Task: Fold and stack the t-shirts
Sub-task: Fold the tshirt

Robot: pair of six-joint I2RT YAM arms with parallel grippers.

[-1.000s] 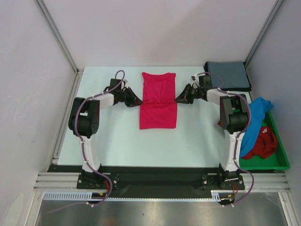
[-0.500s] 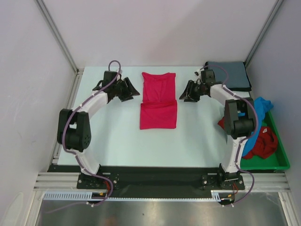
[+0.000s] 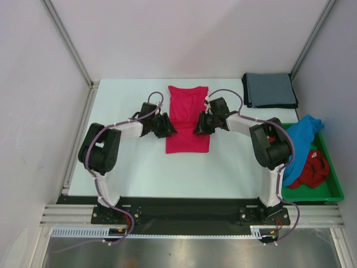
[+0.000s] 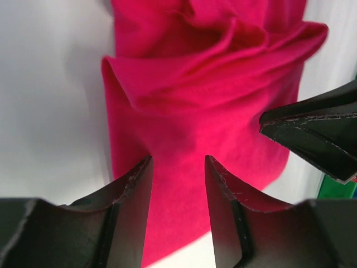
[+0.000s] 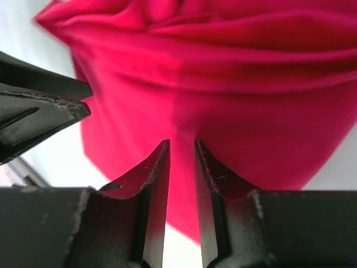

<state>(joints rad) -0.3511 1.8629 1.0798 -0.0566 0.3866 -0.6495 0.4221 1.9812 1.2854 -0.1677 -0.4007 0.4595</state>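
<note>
Your overhead view is bright and even, lit from above and sharp throughout, with only faint soft shadows beneath the arms on the pale table [image 3: 139, 162]. In both wrist views the pink-red shirt [image 4: 212, 111] ahead of the fingertips is soft; beyond the right gripper [image 5: 181, 144] its far left edge smears. The dark fingers [image 5: 150, 190] catch thin pale highlights along their edges.

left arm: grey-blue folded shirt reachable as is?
Probably not. The grey-blue shirt lies at the far right corner; the pink-red shirt and the right arm sit between it and the left hand.
</note>
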